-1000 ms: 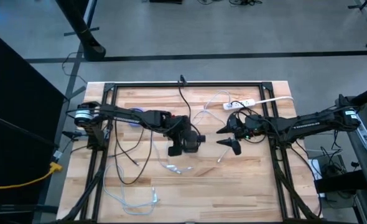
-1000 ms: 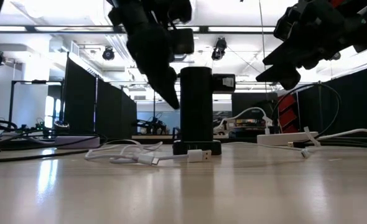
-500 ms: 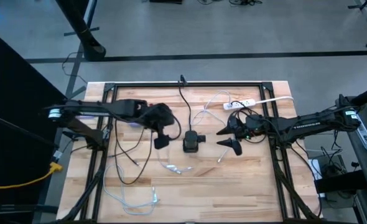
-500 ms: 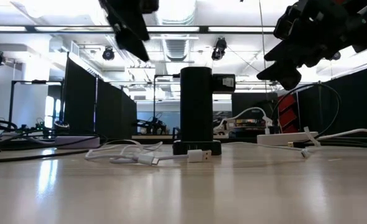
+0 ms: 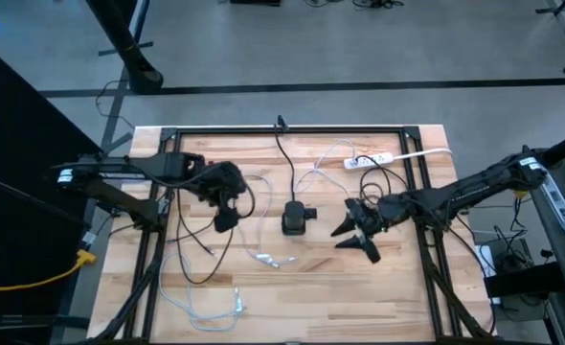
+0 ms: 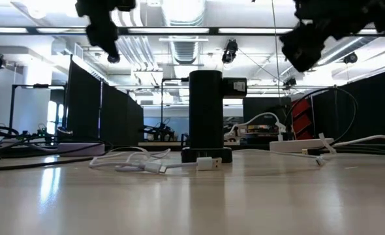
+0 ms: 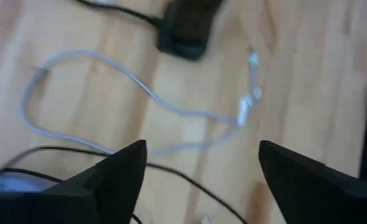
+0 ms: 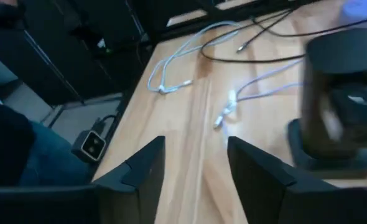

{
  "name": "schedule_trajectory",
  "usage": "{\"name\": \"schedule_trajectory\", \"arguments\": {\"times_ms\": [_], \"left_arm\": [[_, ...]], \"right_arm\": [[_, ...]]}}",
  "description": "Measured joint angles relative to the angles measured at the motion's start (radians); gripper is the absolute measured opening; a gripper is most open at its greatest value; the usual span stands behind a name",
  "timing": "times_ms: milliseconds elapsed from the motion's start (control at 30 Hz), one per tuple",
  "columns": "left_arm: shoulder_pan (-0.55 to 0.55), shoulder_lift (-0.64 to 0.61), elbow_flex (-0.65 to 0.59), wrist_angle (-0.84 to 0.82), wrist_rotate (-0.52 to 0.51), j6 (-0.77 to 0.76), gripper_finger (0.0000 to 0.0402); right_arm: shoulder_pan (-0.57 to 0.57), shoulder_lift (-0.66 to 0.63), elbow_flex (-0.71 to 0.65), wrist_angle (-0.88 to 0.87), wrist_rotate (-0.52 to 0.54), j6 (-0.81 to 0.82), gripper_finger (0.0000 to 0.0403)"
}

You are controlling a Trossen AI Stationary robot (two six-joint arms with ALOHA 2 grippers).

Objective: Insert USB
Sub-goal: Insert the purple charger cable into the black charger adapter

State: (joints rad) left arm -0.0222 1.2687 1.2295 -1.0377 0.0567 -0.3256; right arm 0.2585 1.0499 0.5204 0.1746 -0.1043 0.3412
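Wooden slats form the worktop (image 5: 378,287), ringed by a dark frame, with a hall of black partitions behind it in the low view. At its centre stands the black USB hub (image 5: 294,218), an upright tower fed by a dark cable from the far edge. The white USB cable (image 5: 268,257) lies on the near side of the hub, slightly toward the left arm. Its plug (image 6: 209,162) rests just in front of the hub base, long axis flat along the worktop and running across the low view, metal end toward the right arm's side.

The left claw (image 5: 225,213) hovers raised beside the hub, fingers spread, empty. The right claw (image 5: 357,237) hovers on the hub's opposite side, fingers spread, empty. Judged from above, the right claw is slightly nearer the plug; reaching it calls for a move down and toward the near edge.
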Motion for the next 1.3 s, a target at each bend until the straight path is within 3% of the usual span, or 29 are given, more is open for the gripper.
{"name": "schedule_trajectory", "arguments": {"times_ms": [167,300,533,667,800,933,1300], "left_arm": [[-0.094,-0.083,-0.106,0.017,0.005,-0.049,0.0241],[-0.177,-0.14,-0.21,0.079,0.005,-0.111,0.019],[-0.264,-0.184,-0.391,0.249,0.005,-0.144,0.0108],[-0.29,-0.187,-0.444,0.275,0.005,-0.141,0.0073],[-0.299,-0.188,-0.461,0.277,-0.048,-0.165,0.0058],[-0.304,-0.188,-0.463,0.292,-0.089,-0.166,0.0055],[-0.333,-0.189,-0.463,0.326,-0.094,-0.166,0.0054]], "right_arm": [[0.087,0.178,0.194,-0.235,0.082,0.023,0.011],[0.118,0.328,0.359,-0.38,0.083,0.052,0.0083],[0.132,0.564,0.636,-0.463,0.082,0.068,0.0048],[0.13,0.705,0.797,-0.671,0.091,0.052,0.0044],[0.124,0.813,0.901,-0.798,0.138,0.051,0.0054],[0.109,0.884,0.944,-0.805,0.184,0.056,0.0077],[0.062,0.939,0.953,-0.794,0.187,0.04,0.0164]]}}
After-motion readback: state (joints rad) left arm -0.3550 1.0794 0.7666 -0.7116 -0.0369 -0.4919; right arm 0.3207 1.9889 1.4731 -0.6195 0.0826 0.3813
